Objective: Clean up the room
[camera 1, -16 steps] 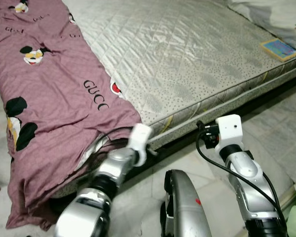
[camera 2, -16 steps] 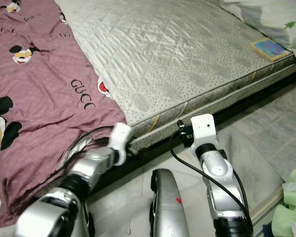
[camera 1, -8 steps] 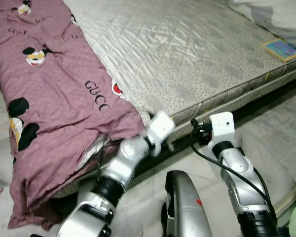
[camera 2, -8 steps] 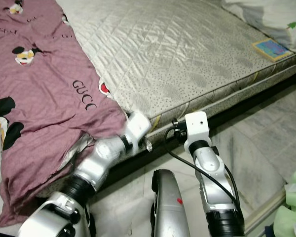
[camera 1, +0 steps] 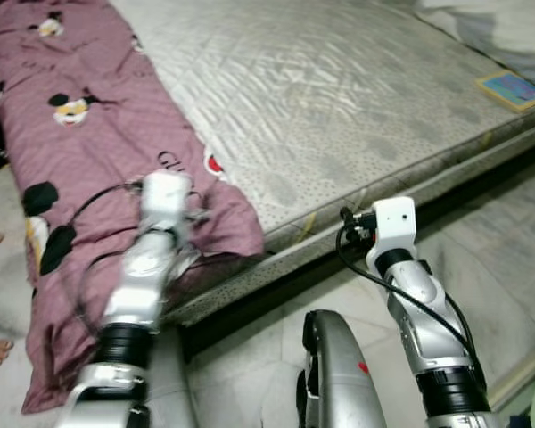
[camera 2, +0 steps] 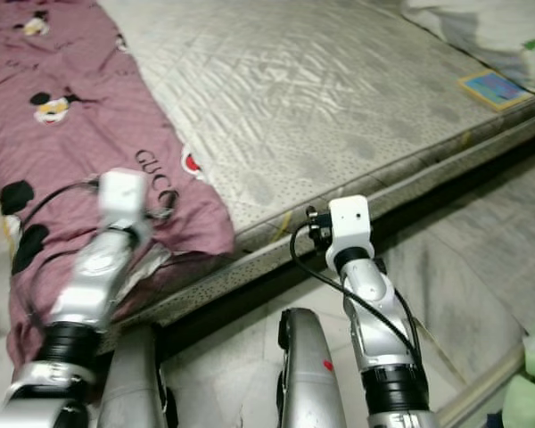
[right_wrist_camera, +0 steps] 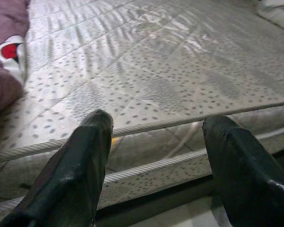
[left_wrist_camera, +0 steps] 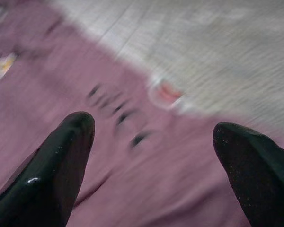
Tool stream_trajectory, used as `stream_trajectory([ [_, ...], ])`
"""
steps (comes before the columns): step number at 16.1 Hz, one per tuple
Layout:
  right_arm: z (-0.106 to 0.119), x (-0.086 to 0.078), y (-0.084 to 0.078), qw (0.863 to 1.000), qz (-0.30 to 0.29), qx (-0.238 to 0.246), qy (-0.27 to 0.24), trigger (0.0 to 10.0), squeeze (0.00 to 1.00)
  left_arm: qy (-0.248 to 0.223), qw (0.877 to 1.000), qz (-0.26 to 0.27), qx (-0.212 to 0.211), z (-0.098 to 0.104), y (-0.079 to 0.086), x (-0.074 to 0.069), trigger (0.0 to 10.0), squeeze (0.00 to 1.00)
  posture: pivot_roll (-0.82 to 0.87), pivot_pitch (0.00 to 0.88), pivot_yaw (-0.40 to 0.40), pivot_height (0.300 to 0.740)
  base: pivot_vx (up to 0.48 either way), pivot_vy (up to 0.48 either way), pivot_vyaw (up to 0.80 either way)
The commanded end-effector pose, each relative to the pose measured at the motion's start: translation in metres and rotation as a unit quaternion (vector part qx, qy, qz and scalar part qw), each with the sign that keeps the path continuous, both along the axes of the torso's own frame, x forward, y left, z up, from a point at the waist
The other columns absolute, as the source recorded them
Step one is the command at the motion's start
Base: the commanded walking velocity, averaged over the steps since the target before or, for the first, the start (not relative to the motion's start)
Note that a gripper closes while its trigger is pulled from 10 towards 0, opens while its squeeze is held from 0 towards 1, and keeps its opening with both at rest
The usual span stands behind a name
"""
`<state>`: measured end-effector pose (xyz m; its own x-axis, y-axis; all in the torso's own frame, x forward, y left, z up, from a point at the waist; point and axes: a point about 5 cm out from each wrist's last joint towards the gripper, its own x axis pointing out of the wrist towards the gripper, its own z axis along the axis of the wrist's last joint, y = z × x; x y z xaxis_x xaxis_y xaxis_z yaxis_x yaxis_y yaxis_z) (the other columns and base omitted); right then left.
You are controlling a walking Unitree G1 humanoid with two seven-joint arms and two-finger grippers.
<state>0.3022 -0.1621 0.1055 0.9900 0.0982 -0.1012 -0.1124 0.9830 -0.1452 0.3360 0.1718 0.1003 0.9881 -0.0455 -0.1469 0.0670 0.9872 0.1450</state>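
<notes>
left pincer (left_wrist_camera: 151, 137) swung over blanket (camera 1: 89, 152), spread wide

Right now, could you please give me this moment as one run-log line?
left tool: open, over purple blanket | right tool: open, facing mattress edge | nothing held

Mauve blanket (camera 1: 89, 169): printed with cartoon mouse heads and black lettering, crumpled, unfolded. Lies lengthwise along the robot's-left side of the mattress (camera 1: 339, 98), near end bunched at the mattress's near-left corner, left edge spilling over the side toward the floor. Mattress: bare, silver-grey quilted top with dotted pattern, no sheet on it. Small book (camera 1: 514, 89), blue cover with yellowish border, lies flat at the mattress's far right edge. White pillow or bedding (camera 1: 495, 27) just behind it, partly cut off by the frame.
</notes>
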Motion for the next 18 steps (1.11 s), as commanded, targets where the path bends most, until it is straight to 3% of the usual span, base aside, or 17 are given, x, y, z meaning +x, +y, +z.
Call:
stream_trajectory([
  [1,0.001,0.001,-0.001,1.000,-0.002,0.004,-0.004,10.0,0.00,0.027,0.999,0.020,0.007,-0.005,0.015,0.005,10.0,0.00,-0.05,0.080,-0.001,0.561,0.000,0.000,0.00],
  [2,0.001,0.000,-0.002,1.000,-0.003,0.003,-0.004,10.0,0.00,0.038,0.999,0.033,0.010,-0.007,0.024,0.007,10.0,0.00,-0.05,0.079,0.002,0.561,0.000,0.000,0.00],
  [4,0.000,-0.001,-0.008,1.000,-0.010,-0.001,-0.004,10.0,0.00,0.115,0.992,0.036,0.039,-0.025,0.044,0.007,10.0,0.00,-0.07,0.076,0.008,0.561,0.000,0.000,0.00],
  [6,-0.001,-0.001,-0.013,1.000,-0.015,-0.005,-0.004,10.0,0.00,0.172,0.984,0.012,0.044,-0.038,0.041,0.005,10.0,0.00,-0.07,0.075,0.011,0.561,0.000,0.000,0.00],
  [7,-0.001,-0.002,-0.014,1.000,-0.018,-0.007,-0.004,10.0,0.00,0.201,0.978,-0.027,0.050,-0.046,0.028,0.005,10.0,0.00,-0.08,0.073,0.011,0.561,0.000,0.000,0.00],
  [10,0.001,-0.001,-0.016,1.000,-0.020,-0.011,-0.006,10.0,0.00,0.219,0.968,-0.107,0.055,-0.055,-0.012,0.005,10.0,0.00,-0.09,0.067,0.010,0.561,0.000,0.000,0.00],
  [14,0.001,-0.001,-0.019,1.000,-0.024,-0.016,-0.007,10.0,0.00,0.232,0.954,-0.177,0.070,-0.064,-0.041,-0.001,10.0,0.00,-0.10,0.068,0.010,0.561,0.000,0.000,0.00],
  [18,0.000,-0.001,-0.017,1.000,-0.025,-0.015,-0.007,10.0,0.00,0.256,0.939,-0.225,0.045,-0.074,-0.063,-0.011,10.0,0.00,-0.10,0.064,0.013,0.561,0.000,0.000,0.00],
])
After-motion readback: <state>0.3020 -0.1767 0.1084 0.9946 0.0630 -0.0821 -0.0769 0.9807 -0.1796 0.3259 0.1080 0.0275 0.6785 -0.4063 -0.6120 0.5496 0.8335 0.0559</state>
